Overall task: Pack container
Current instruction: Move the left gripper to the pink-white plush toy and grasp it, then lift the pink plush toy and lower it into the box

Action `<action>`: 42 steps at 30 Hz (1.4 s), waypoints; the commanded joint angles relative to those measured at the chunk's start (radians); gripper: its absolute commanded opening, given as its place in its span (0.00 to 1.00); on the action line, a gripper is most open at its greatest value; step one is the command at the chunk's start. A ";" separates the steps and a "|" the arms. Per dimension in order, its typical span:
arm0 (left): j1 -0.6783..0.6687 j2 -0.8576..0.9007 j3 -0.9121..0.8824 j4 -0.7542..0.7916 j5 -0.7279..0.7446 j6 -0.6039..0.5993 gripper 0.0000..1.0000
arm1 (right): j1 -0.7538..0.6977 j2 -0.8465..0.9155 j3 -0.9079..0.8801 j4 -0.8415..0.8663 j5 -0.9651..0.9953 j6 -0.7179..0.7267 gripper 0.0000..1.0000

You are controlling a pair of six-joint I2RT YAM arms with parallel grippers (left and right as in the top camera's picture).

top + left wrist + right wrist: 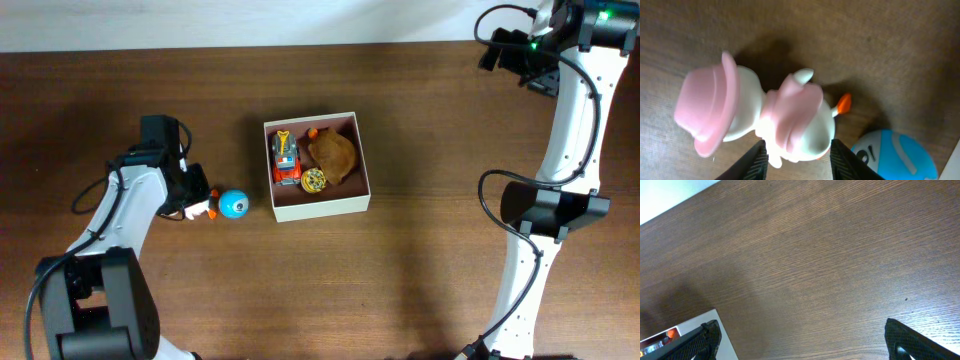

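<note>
Container (320,208) holds three toys (286,160); duck (790,120) and ball (895,155) left of it pending. Your left jaws flank duck, grip unclear; right jaws wide, empty.

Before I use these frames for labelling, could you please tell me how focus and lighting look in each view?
Overhead: sharp and evenly lit, the container crisp, faint arm shadows on the table. Left wrist: the pink-and-white toy is soft-edged and fills part of the frame, with a dark shadow behind it. Right wrist: wood grain clear, top-left corner washed out white.
</note>
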 commanded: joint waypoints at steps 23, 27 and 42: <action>-0.049 0.151 0.006 0.038 -0.014 -0.006 0.17 | 0.003 -0.037 -0.005 -0.006 -0.006 0.005 0.99; -0.047 0.151 0.008 0.038 -0.022 -0.006 0.02 | 0.003 -0.037 -0.005 -0.006 -0.006 0.005 0.99; -0.047 0.145 0.274 -0.221 -0.021 -0.006 0.02 | 0.003 -0.037 -0.005 -0.006 -0.006 0.005 0.99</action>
